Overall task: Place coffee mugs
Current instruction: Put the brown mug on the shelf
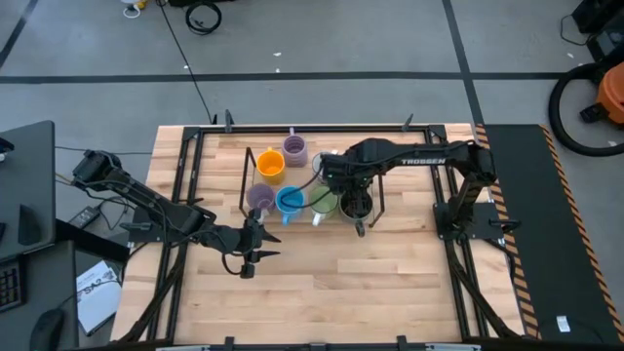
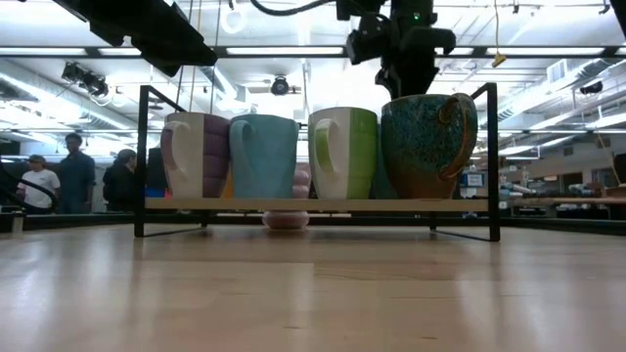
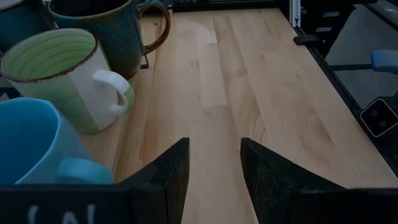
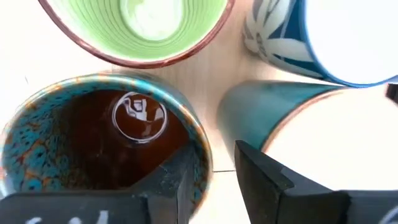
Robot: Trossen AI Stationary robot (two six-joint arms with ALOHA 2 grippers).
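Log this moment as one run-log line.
right gripper: over dark brown mug rim, on rack | left gripper: open, idle, beside blue mug
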